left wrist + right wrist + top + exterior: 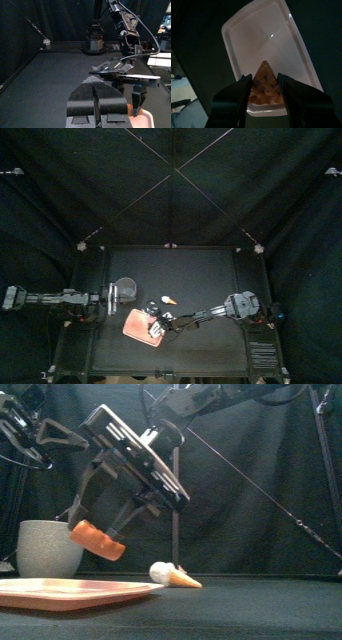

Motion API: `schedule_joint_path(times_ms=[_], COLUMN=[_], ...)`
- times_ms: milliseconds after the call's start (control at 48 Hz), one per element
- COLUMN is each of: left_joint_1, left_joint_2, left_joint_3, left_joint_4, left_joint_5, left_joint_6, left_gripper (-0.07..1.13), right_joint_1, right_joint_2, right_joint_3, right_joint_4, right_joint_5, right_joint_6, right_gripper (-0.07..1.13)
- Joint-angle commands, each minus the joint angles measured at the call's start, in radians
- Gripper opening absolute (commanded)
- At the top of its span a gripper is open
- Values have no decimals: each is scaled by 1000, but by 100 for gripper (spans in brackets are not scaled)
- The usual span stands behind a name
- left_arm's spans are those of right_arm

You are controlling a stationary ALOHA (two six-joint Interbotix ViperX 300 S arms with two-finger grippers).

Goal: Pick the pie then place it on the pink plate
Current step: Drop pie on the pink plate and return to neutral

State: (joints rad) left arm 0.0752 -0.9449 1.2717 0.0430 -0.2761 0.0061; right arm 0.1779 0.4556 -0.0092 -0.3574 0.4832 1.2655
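My right gripper (102,532) is shut on an orange pie slice (96,540) and holds it a little above the flat pink plate (54,592). From the right wrist the slice (263,86) sits between the jaws, its tip pointing out over the plate (258,35). From above, the right gripper (155,324) hangs over the plate (135,330) at the table's front left. My left gripper (97,98) is shut on nothing and rests at the table's left side (103,304), beside the plate.
A tall grey speckled cup (50,547) stands behind the plate on the left (124,287). A small ice-cream cone toy (174,576) lies on the table just right of the plate (166,308).
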Motion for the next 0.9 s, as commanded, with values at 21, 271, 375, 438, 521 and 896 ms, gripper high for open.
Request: schedule_joint_path(times_ms=[21,271,375,438,521,896], left_joint_1=[2,2,3,2,2,2], left_joint_2=[3,-3,-3,-3,-3,-5], left_joint_3=[-12,-12,-12,-14,-12,-14], left_joint_4=[12,18,18,17,17,17], left_joint_5=[-5,-5,-5,-5,-5,-5], left_joint_6=[2,2,2,2,0,0], left_gripper=[2,2,2,2,2,2], right_joint_1=[2,2,5,6,23,78], right_joint_2=[8,35,6,-18,-71,-379], right_joint_3=[-74,-130,-124,-107,-63,281], right_joint_4=[-15,-11,-23,-52,-133,-614], right_joint_5=[51,184,196,196,193,98], right_joint_6=[-14,-106,-117,-112,-106,84], right_gripper=[82,107,106,106,106,106])
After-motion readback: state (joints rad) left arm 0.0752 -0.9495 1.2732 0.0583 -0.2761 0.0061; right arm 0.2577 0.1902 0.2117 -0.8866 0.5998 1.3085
